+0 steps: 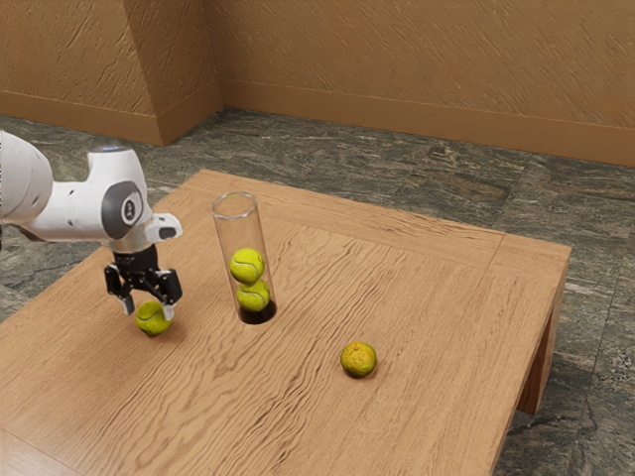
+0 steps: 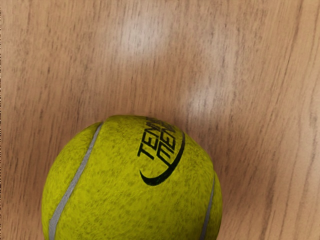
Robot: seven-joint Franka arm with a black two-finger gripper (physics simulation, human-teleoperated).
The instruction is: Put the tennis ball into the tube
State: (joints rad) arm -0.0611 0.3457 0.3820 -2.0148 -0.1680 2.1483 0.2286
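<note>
The clear tube (image 1: 238, 230) is seen standing upright on the wooden table (image 1: 437, 397), and by it the other things can be placed. The loose tennis ball (image 1: 153, 318) is found outside the tube, on the tabletop toward the exterior view's left of it and a little nearer the camera. Over that ball the black gripper (image 1: 148, 309) is held, well apart from the tube, with its fingers spread to either side of the ball; a gap is left at one side, so nothing is pinched. The white arm (image 1: 74, 210) is reached in from the exterior view's left of the tube. Inside the tube, two more balls are stacked, the upper ball (image 1: 247, 265) being set on the lower ball (image 1: 253, 296), above the black base (image 1: 257, 312). Toward the exterior view's right of the tube, and nearer the camera, a round yellow-orange fruit (image 1: 358, 359) is set on the wood. In the wrist view, dark lettering (image 2: 162, 145) and pale seams are shown on the loose ball.
</note>
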